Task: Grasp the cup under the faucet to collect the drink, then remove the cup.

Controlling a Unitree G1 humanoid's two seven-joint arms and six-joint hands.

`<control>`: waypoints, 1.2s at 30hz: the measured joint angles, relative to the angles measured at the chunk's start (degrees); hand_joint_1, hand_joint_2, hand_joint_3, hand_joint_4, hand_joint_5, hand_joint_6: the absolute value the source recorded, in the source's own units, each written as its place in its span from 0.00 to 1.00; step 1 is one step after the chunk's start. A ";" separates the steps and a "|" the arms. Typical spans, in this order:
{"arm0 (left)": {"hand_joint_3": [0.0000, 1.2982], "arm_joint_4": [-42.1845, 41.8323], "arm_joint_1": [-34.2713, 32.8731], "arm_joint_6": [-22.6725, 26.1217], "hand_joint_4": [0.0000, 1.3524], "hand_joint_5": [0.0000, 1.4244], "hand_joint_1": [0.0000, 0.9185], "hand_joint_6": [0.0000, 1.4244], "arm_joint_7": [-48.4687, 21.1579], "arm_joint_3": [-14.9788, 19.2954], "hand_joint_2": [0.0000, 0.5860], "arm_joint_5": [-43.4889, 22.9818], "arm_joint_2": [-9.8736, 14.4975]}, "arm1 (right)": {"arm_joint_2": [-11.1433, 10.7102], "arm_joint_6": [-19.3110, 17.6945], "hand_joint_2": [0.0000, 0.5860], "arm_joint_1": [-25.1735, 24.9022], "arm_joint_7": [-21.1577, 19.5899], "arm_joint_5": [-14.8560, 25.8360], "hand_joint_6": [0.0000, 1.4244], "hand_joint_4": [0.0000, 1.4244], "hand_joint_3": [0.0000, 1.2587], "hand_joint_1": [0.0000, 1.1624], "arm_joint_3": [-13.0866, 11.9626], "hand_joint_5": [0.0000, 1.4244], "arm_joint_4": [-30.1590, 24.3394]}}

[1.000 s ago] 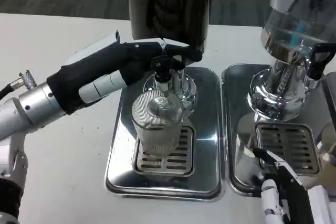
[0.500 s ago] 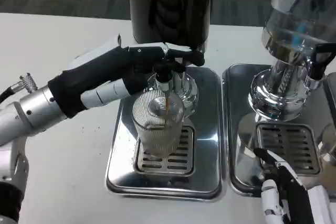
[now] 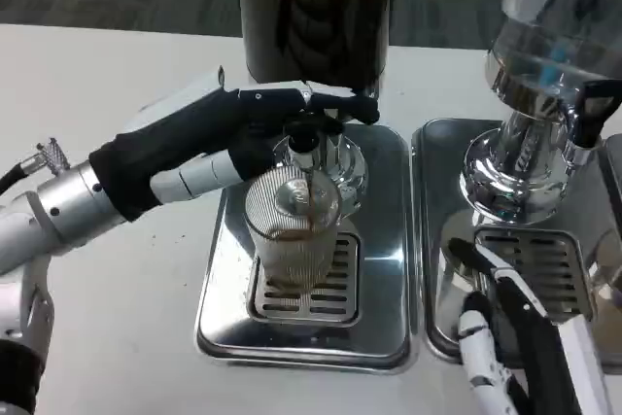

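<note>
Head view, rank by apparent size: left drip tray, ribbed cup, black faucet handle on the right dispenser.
1. Left drip tray, clearly the largest.
2. Ribbed cup, standing on that tray's grate.
3. Black faucet handle on the right dispenser, smallest.
The gaps are wide enough that camera distance doesn't change the order.

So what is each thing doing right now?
cup: upright on the drip grate, under the faucet, drink collecting inside
faucet: pouring a thin brown stream
left hand: fingers on the faucet lever
right hand: open, holding nothing
second dispenser: untouched
</note>
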 measured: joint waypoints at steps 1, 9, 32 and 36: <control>0.24 0.00 0.00 0.00 0.13 0.07 0.00 0.16 0.00 -0.01 0.19 -0.01 0.00 | -0.29 -0.04 0.48 -0.30 0.68 0.20 0.06 0.11 0.10 0.36 0.02 0.12 0.28; 0.24 0.00 0.01 0.00 0.13 0.07 0.00 0.16 0.03 -0.01 0.19 -0.03 0.04 | -1.98 -0.05 0.39 -3.77 6.20 1.83 0.02 0.04 0.01 0.39 0.35 0.06 1.64; 0.24 -0.04 0.08 -0.22 0.14 0.07 0.00 0.17 0.21 0.03 0.19 -0.11 0.27 | -0.94 1.24 0.37 -13.92 8.61 0.66 0.00 0.00 0.00 0.40 2.48 0.00 8.80; 0.24 -0.24 0.18 -0.26 0.14 0.07 0.00 0.17 0.21 0.05 0.19 -0.11 0.42 | -0.54 1.22 0.38 -15.19 8.32 0.28 0.00 0.00 0.00 0.39 3.20 0.00 10.72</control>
